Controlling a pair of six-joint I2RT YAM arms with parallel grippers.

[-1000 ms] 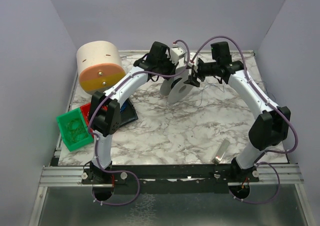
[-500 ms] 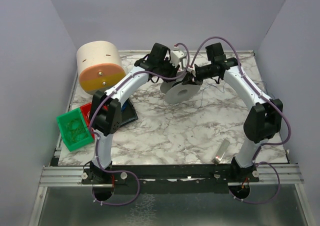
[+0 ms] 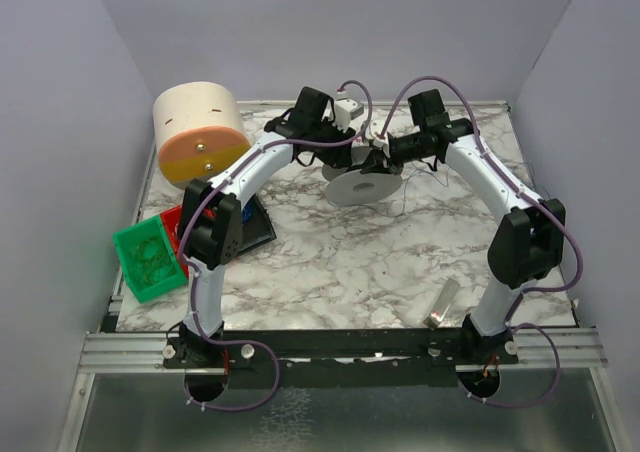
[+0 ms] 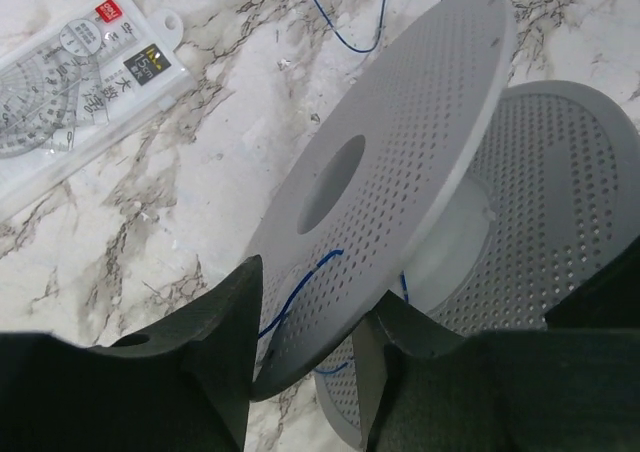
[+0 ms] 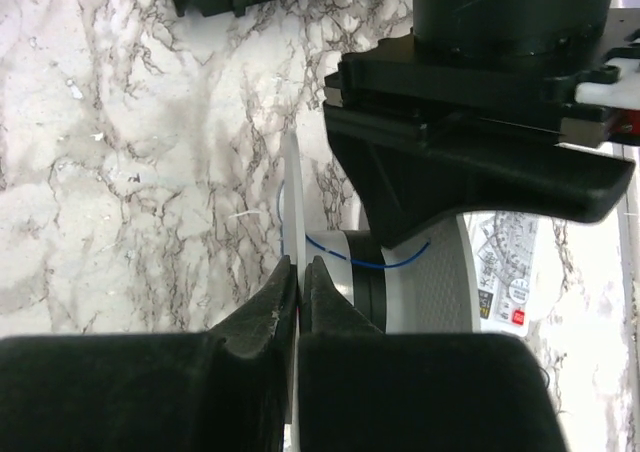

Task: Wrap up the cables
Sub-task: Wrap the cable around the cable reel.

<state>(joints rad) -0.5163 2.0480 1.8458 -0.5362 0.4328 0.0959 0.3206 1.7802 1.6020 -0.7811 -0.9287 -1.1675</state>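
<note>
Swapping hands: your right gripper (image 5: 300, 272) has just clamped onto the spool (image 4: 400, 142) rim at far centre while the left gripper (image 4: 305, 337) spread apart. The wire (image 4: 325, 259) crosses that flange, so winding can resume.

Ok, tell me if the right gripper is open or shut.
Shut. In the right wrist view the right gripper pinches the thin white flange edge of the spool, with no gap left between its fingertips.
</note>
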